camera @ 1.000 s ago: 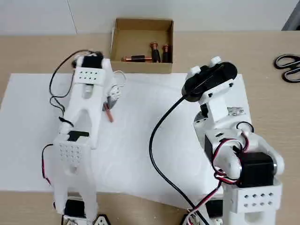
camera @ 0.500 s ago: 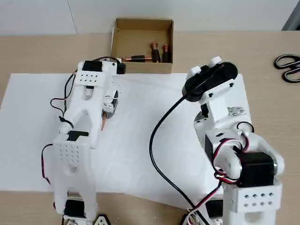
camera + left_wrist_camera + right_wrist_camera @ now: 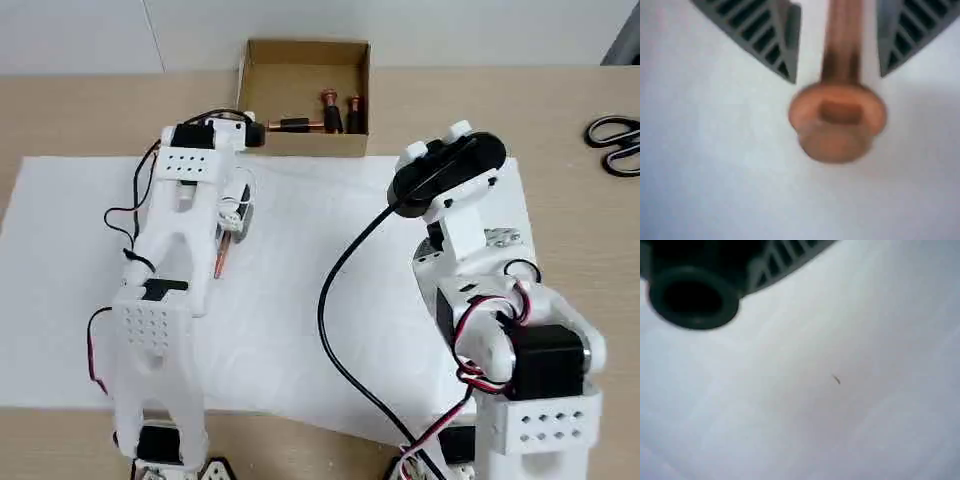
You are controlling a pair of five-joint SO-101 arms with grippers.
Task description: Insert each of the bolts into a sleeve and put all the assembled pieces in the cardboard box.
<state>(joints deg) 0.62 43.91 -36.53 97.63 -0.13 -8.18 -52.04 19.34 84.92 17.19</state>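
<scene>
Progress check, working outward from the arm bases.

Near, right side: black sleeve (image 3: 692,300) carried in right gripper (image 3: 740,272), open bore turned toward the wrist camera, hanging clear above the white paper sheet (image 3: 300,320). One ribbed jaw visible hard against it. Hold judged firm from that, not confirmed on both sides.

Mid-table, left side: copper bolt (image 3: 837,120) pinched by its shaft in left gripper (image 3: 837,75), jaws drawn narrow, head sticking out past the jaw tips. From above, slanted just over the sheet, beside the left arm. Well apart from the sleeve, with bare paper between the two.

Far: cardboard box (image 3: 303,143) beyond the sheet's far edge on the table (image 3: 60,110). Inside, assembled pieces (image 3: 330,112), three by best count: one lying crosswise, partly covered by the left arm's camera, and two side by side near the box's right wall. Scissors (image 3: 615,143) off at the far right, not involved.

Status, as judgement only:
- Done: those three pieces mated and boxed.
- In hand: one bolt, one sleeve, each lifted, not yet joined.
- Left: bring the two grippers together, line shaft with bore, push home, carry to box, release.
- Possibly the last pair, though the ground under both arms is hidden.
</scene>
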